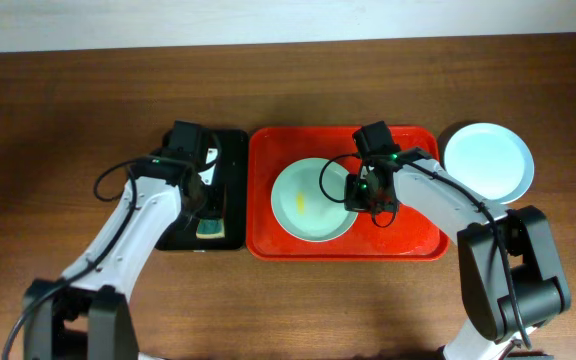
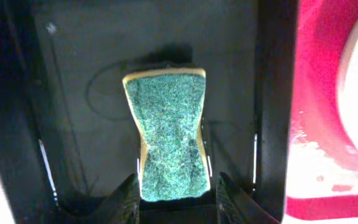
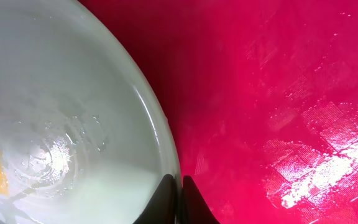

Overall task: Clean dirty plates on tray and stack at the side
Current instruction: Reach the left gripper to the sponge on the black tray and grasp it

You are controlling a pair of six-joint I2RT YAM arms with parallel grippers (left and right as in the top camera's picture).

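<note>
A brown wooden table [image 1: 68,120] seen from above holds the red tray [image 1: 408,235] at its centre, with a smaller black tray [image 1: 233,147] touching it at 9 o'clock. A pale blue plate [image 1: 488,162] sits off the tray on the table at about 2 o'clock and looks clean. One pale green plate [image 1: 298,225] lies on the red tray, a yellow smear [image 1: 301,203] near its middle. No third plate shows. In the black tray lies a sponge [image 2: 169,137], green scouring face up. The left gripper [image 2: 178,186] brackets its near end at a middling width. Whether the fingers press it, I cannot tell. The right gripper [image 3: 180,186] is closed tight on the green plate's rim at 3 o'clock. The likely trouble is that thin, wet rim: a scrubbing push could make the plate slip free or swing about the pinch. The sponge, taken only by its end, could twist out under pressure. Only the right wrist view shows the water film and the rim running between the fingertips. Only the left wrist view shows the sponge's narrowed waist. Only the overhead view shows the plate set aside.
</note>
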